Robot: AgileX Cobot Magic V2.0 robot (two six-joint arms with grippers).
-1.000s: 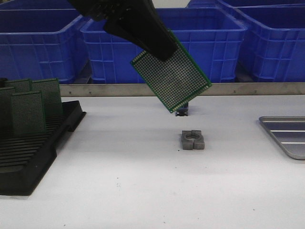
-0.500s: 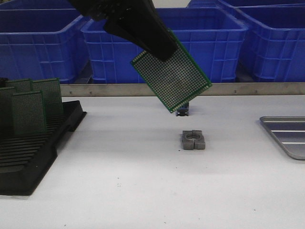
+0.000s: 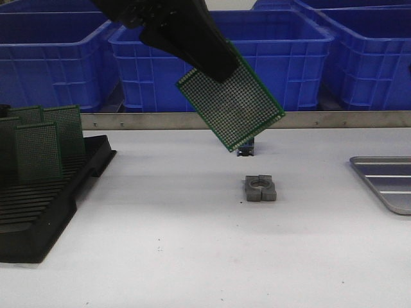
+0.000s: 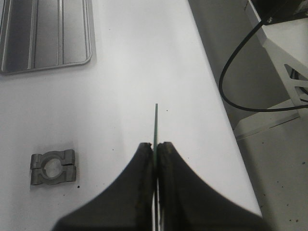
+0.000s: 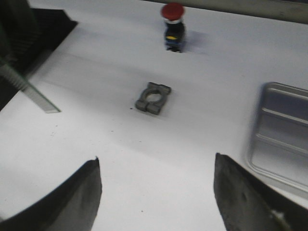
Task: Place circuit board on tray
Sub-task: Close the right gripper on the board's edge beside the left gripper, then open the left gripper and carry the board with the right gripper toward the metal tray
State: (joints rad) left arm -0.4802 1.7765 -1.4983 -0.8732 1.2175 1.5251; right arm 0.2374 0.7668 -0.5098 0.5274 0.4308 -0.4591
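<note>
Nearest the robot on the white table (image 3: 160, 256), a black slotted rack (image 3: 38, 218) sits at the left with more green boards (image 3: 38, 149) standing upright in its slots. Further in, near the middle, lies a small grey metal clamp block (image 3: 260, 188) with a round hole, and just beyond it a little device with a red button (image 5: 172, 10). At the right edge rests the tray (image 3: 385, 179), shallow and silver-grey, with a raised rim, rounded corners and pale ridges across its floor. Above the clamp block, well clear of the table, hangs the circuit board (image 3: 234, 106): a green rectangular perfboard, densely dotted with holes, tilted corner-down. The left gripper (image 4: 155, 149) pinches its upper edge between closed black fingers. The right gripper (image 5: 156, 192) shows its fingers spread wide, holding nothing. Blue crates (image 3: 58, 51) line the back.
</note>
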